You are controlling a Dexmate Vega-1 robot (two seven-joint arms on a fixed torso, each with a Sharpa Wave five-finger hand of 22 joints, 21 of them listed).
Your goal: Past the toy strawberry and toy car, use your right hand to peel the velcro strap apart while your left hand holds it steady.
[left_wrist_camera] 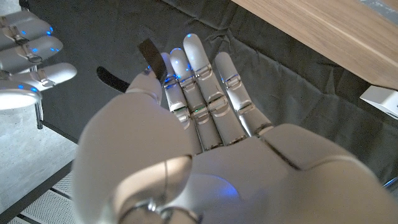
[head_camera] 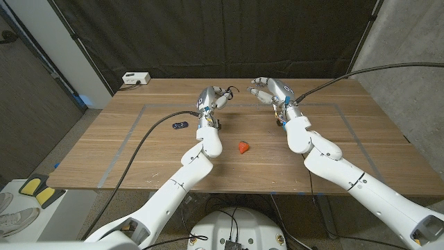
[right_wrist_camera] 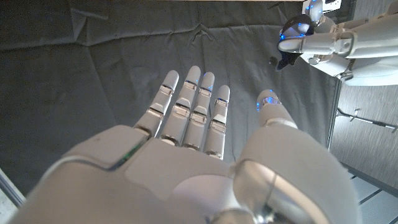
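Wooden table [head_camera: 139, 149] is lying under me; toy strawberry [head_camera: 243, 148] sitting nearest, toy car [head_camera: 180, 126] left of it. Beyond, I'm pinching the velcro strap [left_wrist_camera: 149, 56] in my left hand [head_camera: 211, 99]; my right hand [head_camera: 267, 89] is hovering, fingers apart.

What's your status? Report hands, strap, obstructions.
Left hand pinches velcro strap, held up. Right hand open, apart from strap. Toy strawberry, toy car lie nearer the robot, not in the way.
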